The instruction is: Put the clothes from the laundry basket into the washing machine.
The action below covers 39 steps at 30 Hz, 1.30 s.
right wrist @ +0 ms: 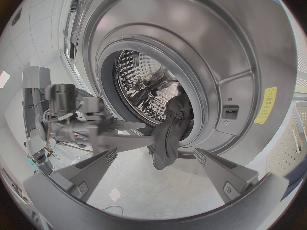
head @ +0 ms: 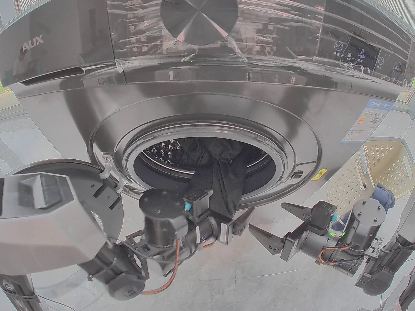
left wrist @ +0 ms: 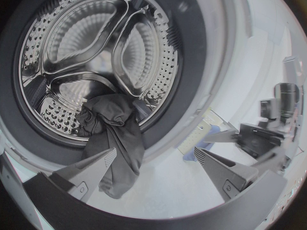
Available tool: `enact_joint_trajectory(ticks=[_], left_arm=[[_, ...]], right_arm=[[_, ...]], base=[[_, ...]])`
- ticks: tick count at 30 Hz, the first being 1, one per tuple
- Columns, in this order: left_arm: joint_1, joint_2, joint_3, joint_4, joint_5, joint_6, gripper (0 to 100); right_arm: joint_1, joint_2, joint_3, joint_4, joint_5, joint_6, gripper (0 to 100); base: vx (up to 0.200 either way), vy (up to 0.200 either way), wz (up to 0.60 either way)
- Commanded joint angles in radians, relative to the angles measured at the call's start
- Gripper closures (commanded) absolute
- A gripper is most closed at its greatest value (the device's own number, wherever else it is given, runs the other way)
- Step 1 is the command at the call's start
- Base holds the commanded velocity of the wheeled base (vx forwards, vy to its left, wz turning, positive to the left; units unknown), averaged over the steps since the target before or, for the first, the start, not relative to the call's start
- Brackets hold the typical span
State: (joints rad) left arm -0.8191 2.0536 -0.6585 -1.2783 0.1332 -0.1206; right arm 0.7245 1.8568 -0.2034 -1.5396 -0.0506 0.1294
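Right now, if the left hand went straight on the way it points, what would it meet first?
Probably the dark garment draped over the washing machine rim, just ahead of the open left hand; depth unclear, so perhaps the rim.

The left gripper (left wrist: pixel 154 150) and right gripper (head: pixel 266 216) have grey wedge-shaped fingers (left wrist: pixel 224 173) with ribbed tips. Black cylindrical wrist motors (head: pixel 162 221) carry orange cables (head: pixel 173 273).

We see a glossy dark grey washing machine (head: pixel 216 104), its drum (left wrist: pixel 96 48) silver and dotted with rows of holes. The garment (head: pixel 225 178) is black. At three o'clock of the opening are a yellow sticker (right wrist: pixel 266 105), a cream laundry basket (head: pixel 384 160) patterned with perforations, and a blue cloth (head: pixel 384 195).
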Motion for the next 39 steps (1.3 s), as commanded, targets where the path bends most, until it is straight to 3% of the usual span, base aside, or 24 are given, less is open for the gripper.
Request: enact_joint_trajectory(ticks=[1, 9, 14, 17, 19, 22, 25, 32, 39], left_arm=[[-0.051, -0.282, 0.280, -0.078, -0.038, -0.004, 0], [-0.063, -0.489, 0.470, -0.082, -0.030, 0.003, 0], [-0.048, -0.618, 0.560, -0.075, -0.026, 0.006, 0], [-0.038, -0.664, 0.589, -0.073, -0.004, 0.027, 0], [0.031, -0.734, 0.619, -0.058, 0.031, 0.067, 0], [0.129, -0.797, 0.659, -0.033, 0.023, 0.082, 0], [0.189, -0.871, 0.659, 0.063, 0.019, 0.065, 0], [0.210, -1.150, 0.659, 0.320, 0.026, 0.062, 0], [0.313, -1.437, 0.654, 0.606, 0.008, 0.055, 0]], right_arm=[[-0.003, -0.117, 0.065, 0.001, 0.002, -0.007, 0], [-0.046, -0.226, 0.145, 0.012, -0.011, -0.011, 0], [-0.122, -0.303, 0.203, 0.045, -0.012, -0.002, 0], [-0.148, -0.363, 0.203, 0.088, -0.023, -0.010, 0], [-0.151, -0.449, 0.203, 0.168, -0.048, -0.020, 0], [-0.152, -0.556, 0.203, 0.279, -0.080, -0.022, 0], [-0.168, -0.685, 0.203, 0.400, -0.090, -0.020, 0], [-0.277, -0.890, 0.203, 0.627, -0.084, -0.016, 0], [-0.375, -1.191, 0.203, 0.926, -0.072, -0.033, 0]], base=[[0.000, 0.000, 0.00], [0.000, 0.000, 0.00], [-0.080, 0.000, 0.00], [-0.200, 0.000, 0.00], [-0.100, 0.000, 0.00], [0.000, 0.000, 0.00], [-0.067, 0.000, 0.00], [-0.143, 0.000, 0.00], [-0.086, 0.000, 0.00]])
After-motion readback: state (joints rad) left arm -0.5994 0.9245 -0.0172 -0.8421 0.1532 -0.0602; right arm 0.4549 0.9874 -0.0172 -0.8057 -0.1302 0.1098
